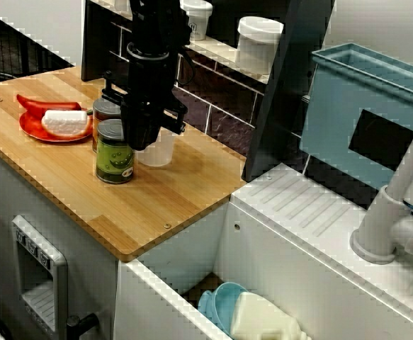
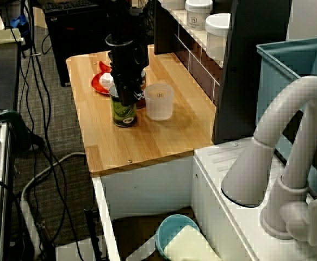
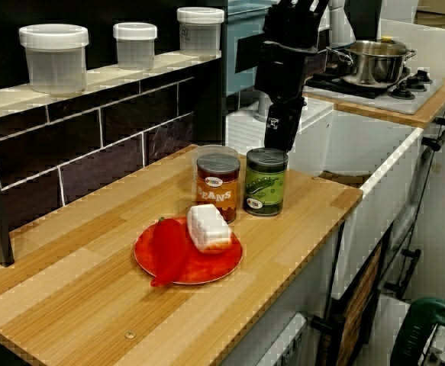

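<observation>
A wooden tabletop (image 1: 185, 198) ran beside a white sink (image 1: 185, 273), with jars (image 1: 257, 42) on a tiled shelf (image 1: 217, 51) behind.

In the view across the sink, the gripper (image 1: 139, 140) hung beside the green can (image 1: 115, 159). The can stood upright near the tabletop's middle, with a beans can (image 1: 104, 112) just beside it and a clear cup (image 1: 158, 150) just behind. A red plate (image 1: 30, 129) lay further left. The fingers were lost against the dark arm, so we could not tell whether they were apart or together.

In the view from over the tap, the gripper (image 2: 126, 99) overlapped the green can's (image 2: 124, 114) upper rim. We could not tell whether they touched. The cup (image 2: 159, 101) stood just to its right.

In the view along the tabletop, the gripper (image 3: 281, 139) reached down just behind the green can (image 3: 266, 183), next to the beans can (image 3: 217, 189).

We judged the green can stiff, weighty if full, and smooth enough to slip. It looked best gripped across its round wall at mid-height.
</observation>
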You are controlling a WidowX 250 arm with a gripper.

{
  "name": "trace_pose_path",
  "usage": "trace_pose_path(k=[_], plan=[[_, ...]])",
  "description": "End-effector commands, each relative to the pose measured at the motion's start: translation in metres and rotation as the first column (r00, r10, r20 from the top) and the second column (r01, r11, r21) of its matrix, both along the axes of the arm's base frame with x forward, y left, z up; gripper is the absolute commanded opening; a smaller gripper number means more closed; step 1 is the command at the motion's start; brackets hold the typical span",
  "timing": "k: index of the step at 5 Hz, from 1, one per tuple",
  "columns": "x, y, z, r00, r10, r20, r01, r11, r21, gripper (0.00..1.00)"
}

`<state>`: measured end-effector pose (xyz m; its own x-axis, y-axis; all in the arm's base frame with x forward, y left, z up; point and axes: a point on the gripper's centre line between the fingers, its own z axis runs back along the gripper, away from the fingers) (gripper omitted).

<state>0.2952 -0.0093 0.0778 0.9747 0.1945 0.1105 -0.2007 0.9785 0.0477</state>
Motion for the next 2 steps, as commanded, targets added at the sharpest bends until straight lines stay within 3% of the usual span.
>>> trace_pose_path(k=[1, 2], plan=[[-0.0035, 0.0140, 0.0146, 0.998, 0.014, 0.058, -0.015, 1.000, 0.011, 0.00], [-0.0044, 0.0142, 0.0180, 0.998, 0.016, 0.055, -0.016, 1.000, 0.000, 0.00]])
